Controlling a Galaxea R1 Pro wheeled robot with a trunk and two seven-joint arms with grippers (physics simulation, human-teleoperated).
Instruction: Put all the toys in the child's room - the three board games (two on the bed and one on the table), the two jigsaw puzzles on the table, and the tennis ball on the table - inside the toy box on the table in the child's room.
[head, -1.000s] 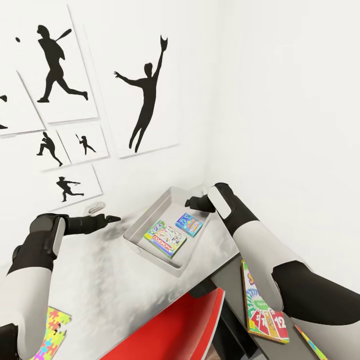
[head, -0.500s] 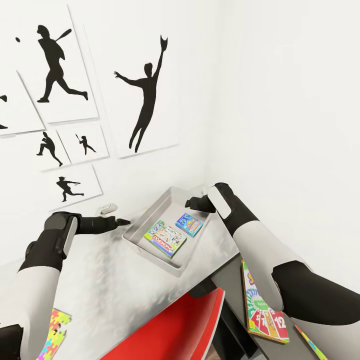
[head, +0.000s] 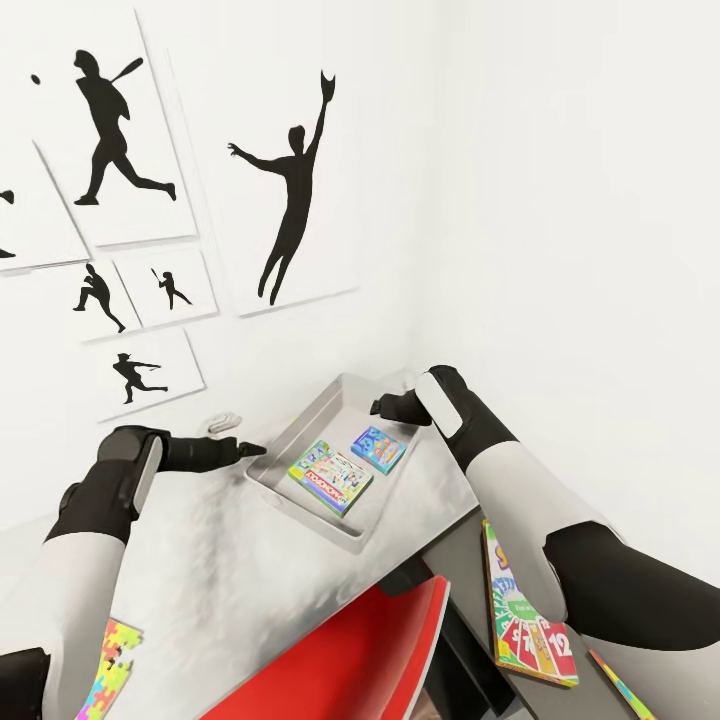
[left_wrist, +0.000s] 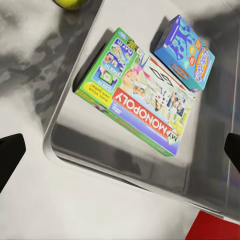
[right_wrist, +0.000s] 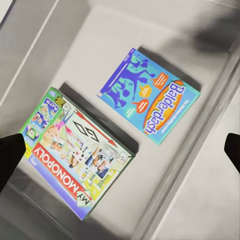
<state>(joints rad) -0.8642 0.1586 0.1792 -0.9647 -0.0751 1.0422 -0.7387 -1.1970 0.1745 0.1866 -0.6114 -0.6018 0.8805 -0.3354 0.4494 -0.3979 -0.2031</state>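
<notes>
Two of three board games, the green-edged Monopoly box (left_wrist: 136, 92) and blue Balderdash box (right_wrist: 149, 95), lie flat in the shallow light-grey toy box (head: 300, 425) near the table's far corner; both your grippers, left (head: 250, 450) and right (head: 378, 406), hang spread and empty at its rim, so next you need the yellow-green tennis ball (left_wrist: 71, 3) just beside the bin.

Toy box (head: 300, 428): I saw smooth grey plastic with a soft sheen.
Board games (left_wrist: 137, 90): looked like glossy printed card.
Table (head: 230, 560): I read it as pale, faintly mottled, reflective.
Chair (head: 370, 650), lower centre: glossy red.
</notes>
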